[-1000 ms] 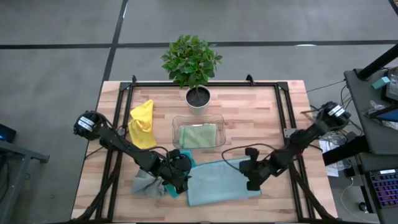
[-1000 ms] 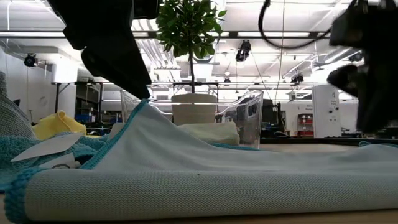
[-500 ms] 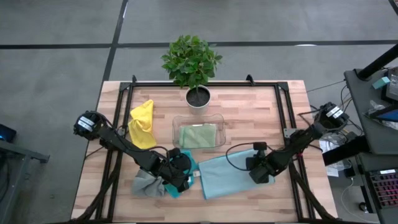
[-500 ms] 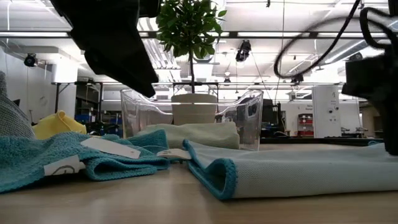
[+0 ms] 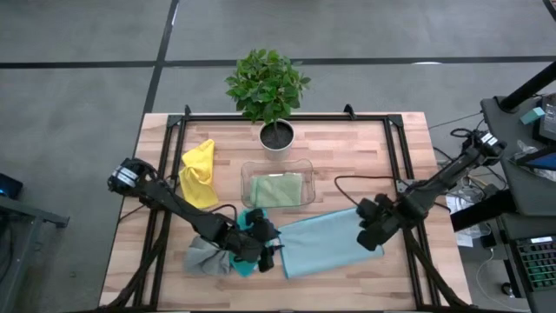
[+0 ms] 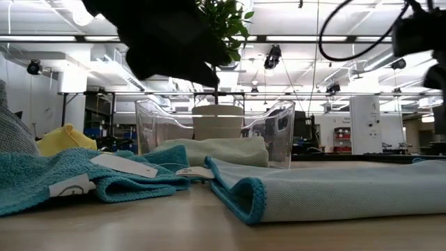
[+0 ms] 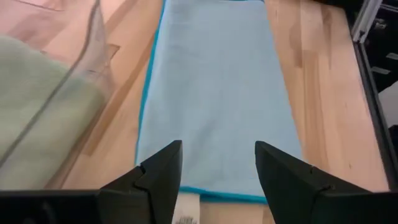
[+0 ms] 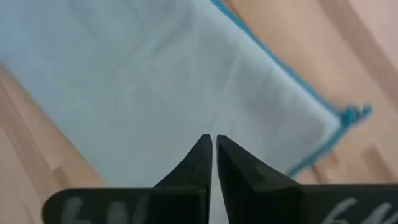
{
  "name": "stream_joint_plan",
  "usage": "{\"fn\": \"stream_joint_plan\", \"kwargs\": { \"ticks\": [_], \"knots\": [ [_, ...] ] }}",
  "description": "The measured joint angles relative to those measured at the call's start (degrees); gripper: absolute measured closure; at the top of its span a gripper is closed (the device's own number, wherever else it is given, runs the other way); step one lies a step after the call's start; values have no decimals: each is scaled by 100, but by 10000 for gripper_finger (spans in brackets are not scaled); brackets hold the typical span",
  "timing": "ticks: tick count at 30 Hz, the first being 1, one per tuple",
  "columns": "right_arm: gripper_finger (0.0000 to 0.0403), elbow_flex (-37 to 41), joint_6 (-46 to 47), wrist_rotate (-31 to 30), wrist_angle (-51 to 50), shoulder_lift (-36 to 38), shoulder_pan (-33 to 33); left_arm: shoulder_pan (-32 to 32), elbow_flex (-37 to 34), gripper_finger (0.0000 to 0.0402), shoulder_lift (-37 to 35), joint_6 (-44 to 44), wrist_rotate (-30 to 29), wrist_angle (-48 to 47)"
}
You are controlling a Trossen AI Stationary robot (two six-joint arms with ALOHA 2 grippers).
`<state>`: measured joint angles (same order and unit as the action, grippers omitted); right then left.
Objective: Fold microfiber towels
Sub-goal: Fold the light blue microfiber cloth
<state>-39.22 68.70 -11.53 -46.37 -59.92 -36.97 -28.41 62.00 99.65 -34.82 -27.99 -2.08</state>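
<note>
Microfiber towels lie spread over the desk (image 5: 365, 148), and the one being worked is the light blue towel (image 5: 323, 246), lying flat and doubled in the lower middle of the high view, its fold line turned toward the bottom. It looks laid out this way so a second fold can be made across it. The right tool (image 5: 373, 228) sits at its right end, jaws almost shut; in the right wrist view its tips hang over the cloth with nothing visibly pinched between them, so it seems to have let go. The left tool (image 5: 271, 249) hovers at the towel's left end with its fingers (image 7: 163, 163) spread wide and empty, lined up with the near short hem, likely ready to take that edge.

Just left of it the teal towel (image 5: 252, 228) and the grey towel (image 5: 202, 255) lie bunched, touching one another, so there is little room on that side. The sage green towel (image 5: 276, 189) rests folded inside the clear tray (image 5: 246, 169), above the blue one. The yellow towel (image 5: 198, 174) sits crumpled at the upper left, and the potted plant (image 5: 268, 87) stands at the top edge. Bare wood lies open to the upper right and along the lower edge, the better space for swinging cloth.
</note>
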Motion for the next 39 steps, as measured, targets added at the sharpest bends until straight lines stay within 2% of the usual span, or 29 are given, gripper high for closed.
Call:
{"fn": "stream_joint_plan", "kwargs": {
  "ticks": [8,14,19,28,39],
  "knots": [
    [288,635,1303,402,-7,84,-26,140,285,214,843,104,34,178],
    [214,997,1681,615,48,60,-26,214,411,214,1294,71,176,162],
    [174,1141,1508,720,243,65,-26,294,413,214,1454,-120,516,1],
    [156,855,1231,713,178,96,-26,284,435,214,1210,-189,603,-326],
    [156,1087,1269,706,377,95,-28,282,433,214,1422,-349,636,-366]
  ]
}}
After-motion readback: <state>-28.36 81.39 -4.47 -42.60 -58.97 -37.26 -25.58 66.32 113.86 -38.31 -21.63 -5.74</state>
